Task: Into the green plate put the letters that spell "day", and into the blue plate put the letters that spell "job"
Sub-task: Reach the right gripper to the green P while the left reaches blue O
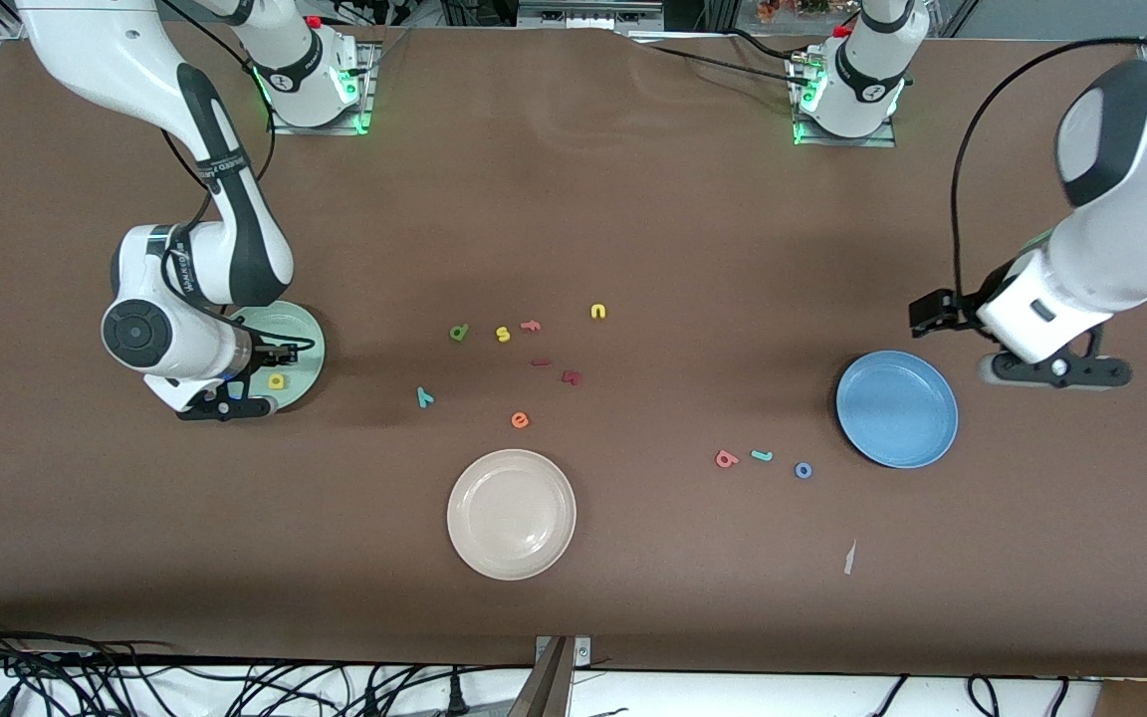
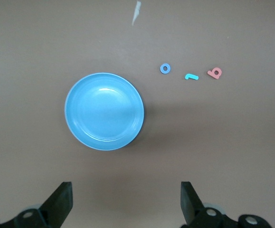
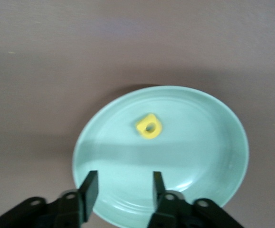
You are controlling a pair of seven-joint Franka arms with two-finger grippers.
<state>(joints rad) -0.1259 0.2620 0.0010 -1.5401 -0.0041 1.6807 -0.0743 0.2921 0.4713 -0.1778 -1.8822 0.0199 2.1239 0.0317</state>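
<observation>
The yellow a [image 1: 277, 380] [image 3: 149, 126] lies flat in the green plate [image 1: 307, 339] [image 3: 203, 142]. My right gripper [image 1: 232, 403] [image 3: 123, 190] hangs open just over that plate's rim, with nothing between its fingers. The dark green d [image 1: 459, 332] and teal y [image 1: 424, 397] lie on the table mid-way along it. The pink b [image 1: 727, 458] [image 2: 215, 72], teal j [image 1: 762, 455] [image 2: 191, 76] and blue o [image 1: 803, 470] [image 2: 165, 68] lie in a row beside the blue plate [image 1: 897, 408] [image 2: 105, 111], which holds nothing. My left gripper [image 1: 1059, 370] [image 2: 126, 199] is moving, open, above the table, by that plate.
A cream-white plate [image 1: 512, 513] sits nearer the front camera than the middle letters. Loose there are a yellow s [image 1: 503, 334], a yellow u [image 1: 598, 312], an orange e [image 1: 520, 420], another orange letter [image 1: 531, 325] and two dark red ones [image 1: 572, 377]. A paper scrap [image 1: 849, 558] lies near the blue plate.
</observation>
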